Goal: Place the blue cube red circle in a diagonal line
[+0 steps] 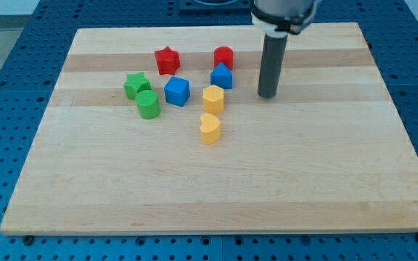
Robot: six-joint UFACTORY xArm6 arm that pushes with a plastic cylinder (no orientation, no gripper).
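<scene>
In the camera view, our tip (268, 94) carries no pincer, just a bare rod, standing at four o'clock of the red circle (223, 56). The blue cube (177, 91) lies at its seven o'clock; we should nudge gently, avoiding the blue block (221, 76) between.

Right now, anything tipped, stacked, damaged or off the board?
Nothing stands out. All eight blocks sit flat on the wooden board, none stacked or visibly broken. The blue cube and red circle stand apart. My tip is right of the cluster, touching nothing.
</scene>
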